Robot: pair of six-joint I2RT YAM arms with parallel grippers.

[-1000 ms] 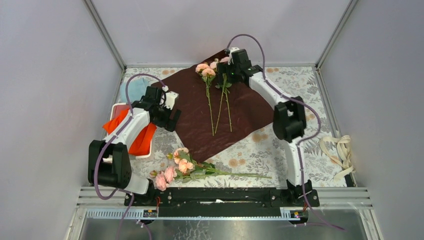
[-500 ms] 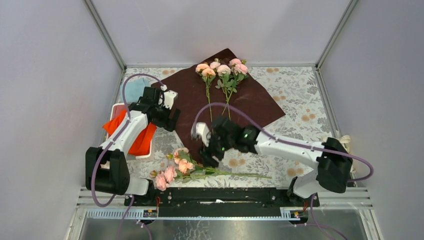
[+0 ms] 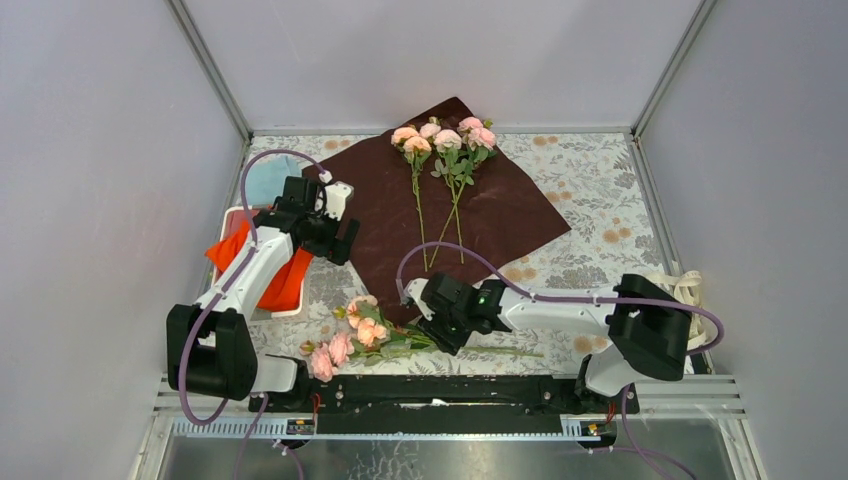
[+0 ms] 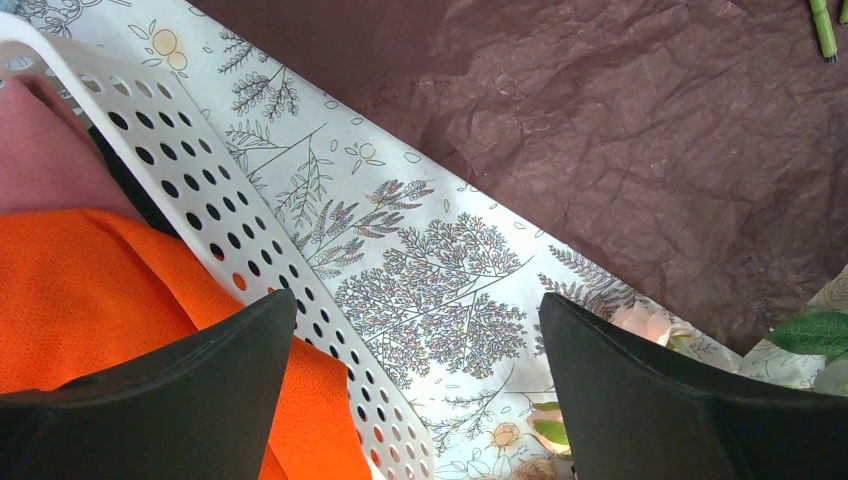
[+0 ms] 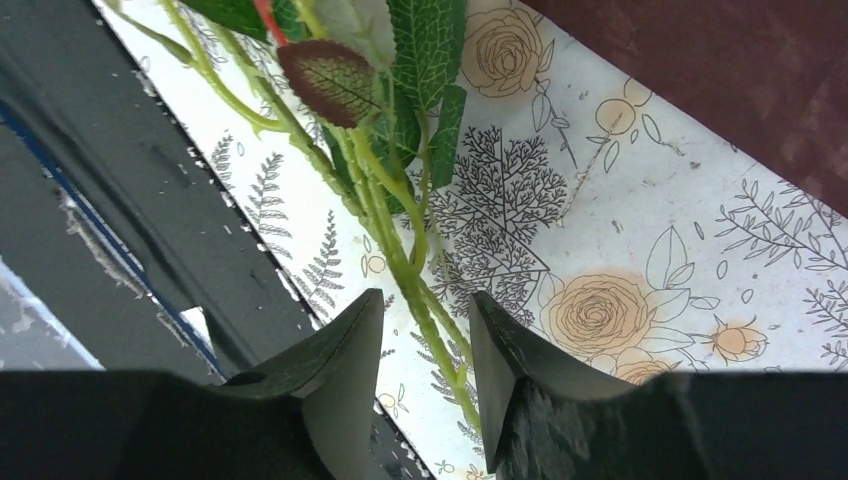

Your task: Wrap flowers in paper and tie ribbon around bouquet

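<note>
Right gripper point(image 5: 425, 298) jaws narrow, not clamped, astride thin green stems point(image 5: 395, 235) of pale pink artificial roses point(image 3: 372, 335). Risk: pinch catches one stem only; bunch twists, sags, slips out.

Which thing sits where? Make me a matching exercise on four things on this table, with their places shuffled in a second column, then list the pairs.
Things
1. dark red paper
2. ribbon
3. orange cloth
4. near roses

Places
A. in the white tray on the left
B. stems between the right arm's fingers
C. spread out, with the far roses lying on it
D. at the right edge of the table

Pairs: 1-C, 2-D, 3-A, 4-B
</note>
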